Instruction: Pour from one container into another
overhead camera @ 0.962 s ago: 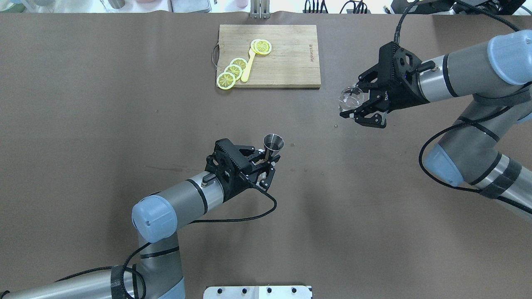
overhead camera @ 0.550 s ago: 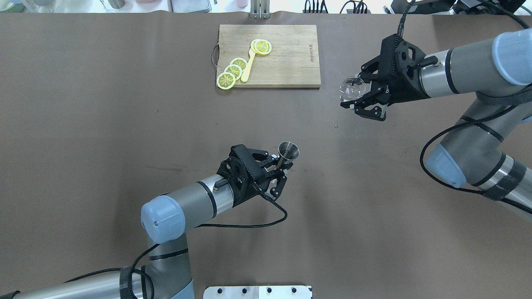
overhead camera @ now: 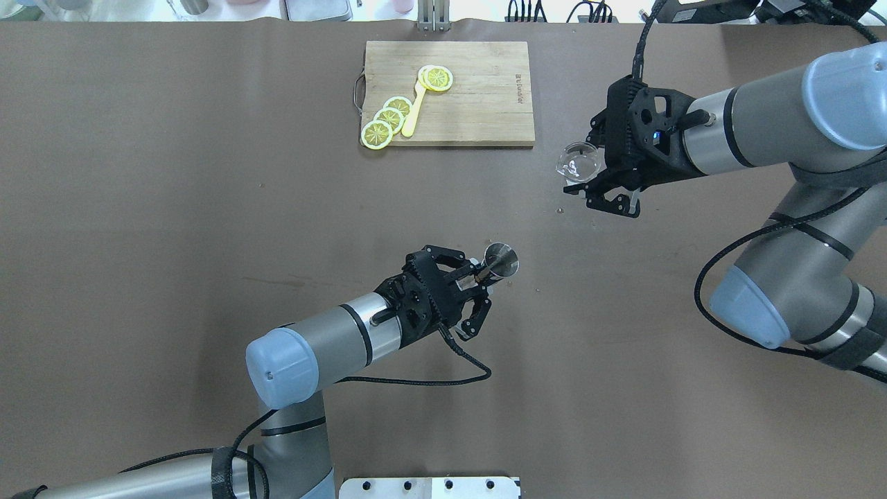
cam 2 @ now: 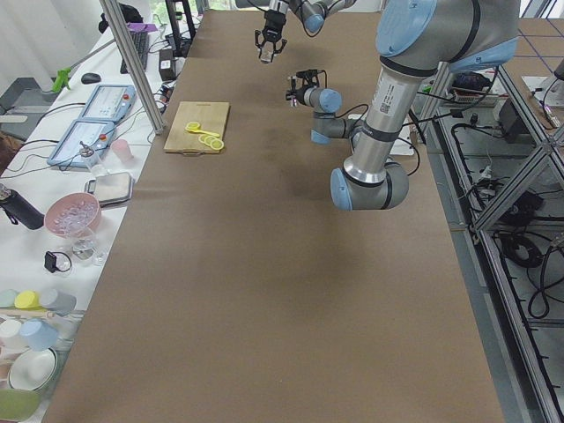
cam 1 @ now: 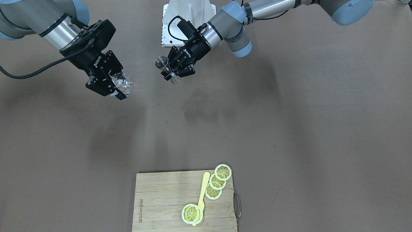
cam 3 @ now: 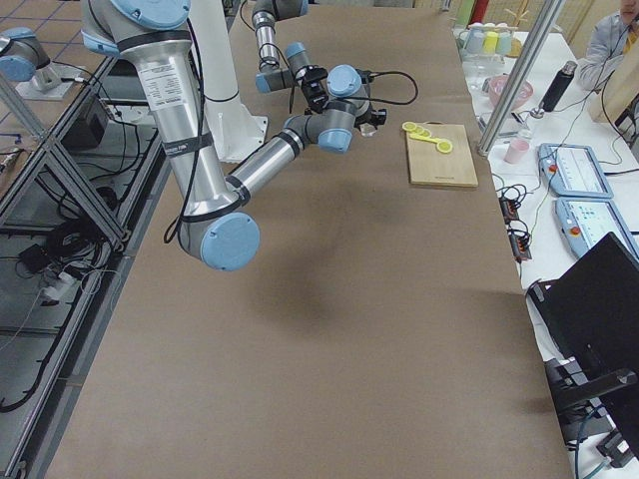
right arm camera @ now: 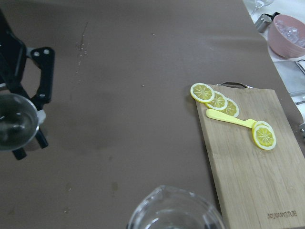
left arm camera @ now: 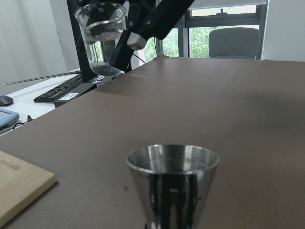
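The brown table [cam 1: 289,122] stretched under both arms in the front-facing view, with a wooden cutting board [cam 1: 161,199] and lemon slices [cam 1: 222,171] at its near edge. There the right gripper [cam 1: 119,86] was clamped on the glass cup [cam 1: 123,81], held aloft, and the left gripper [cam 1: 170,70] pinched the waist of the jigger [cam 1: 161,62], likewise lifted. We read ROBOTIQ in white on the right gripper's body. The board's burnt-in mark read Joyoung.

From overhead, the left arm had carried the jigger rightward over the last second, while the right arm had barely moved the cup sideways. The gap had narrowed, yet the two were still well apart. We judged the vessels were being brought together and no pouring had begun.

The side views showed both grippers too small to judge.

In the left wrist view the jigger's mouth stood upright in front, with the cup high at upper left, upright and holding clear liquid.

In the right wrist view the cup's rim sat at the bottom edge, the jigger at the left edge
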`<action>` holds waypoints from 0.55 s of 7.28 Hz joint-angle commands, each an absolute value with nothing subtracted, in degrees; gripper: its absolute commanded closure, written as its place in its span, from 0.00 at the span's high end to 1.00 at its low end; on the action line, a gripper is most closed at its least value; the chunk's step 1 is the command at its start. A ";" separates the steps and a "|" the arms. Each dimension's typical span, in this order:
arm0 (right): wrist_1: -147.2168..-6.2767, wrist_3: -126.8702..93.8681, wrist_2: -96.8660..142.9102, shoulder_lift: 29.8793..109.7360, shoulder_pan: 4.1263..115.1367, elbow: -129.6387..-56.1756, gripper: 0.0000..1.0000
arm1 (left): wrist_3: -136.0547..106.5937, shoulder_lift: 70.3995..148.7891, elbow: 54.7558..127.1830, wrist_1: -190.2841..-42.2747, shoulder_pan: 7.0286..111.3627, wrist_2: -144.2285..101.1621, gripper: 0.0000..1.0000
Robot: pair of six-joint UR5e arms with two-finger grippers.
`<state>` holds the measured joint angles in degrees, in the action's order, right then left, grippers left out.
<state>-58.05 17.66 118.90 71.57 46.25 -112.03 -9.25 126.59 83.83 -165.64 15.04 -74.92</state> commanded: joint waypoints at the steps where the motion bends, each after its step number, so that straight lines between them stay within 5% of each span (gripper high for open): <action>1: -64.23 22.05 120.92 71.81 44.91 -116.17 0.00 | -5.03 125.51 83.93 -167.78 15.03 -73.14 0.00; 4: -68.28 24.25 123.66 71.11 43.34 -117.16 0.00 | -4.83 124.98 83.06 -171.91 14.85 -69.46 0.00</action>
<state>-66.62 23.22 123.10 71.40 44.05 -116.82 -4.96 125.25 83.44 -170.73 14.90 -71.66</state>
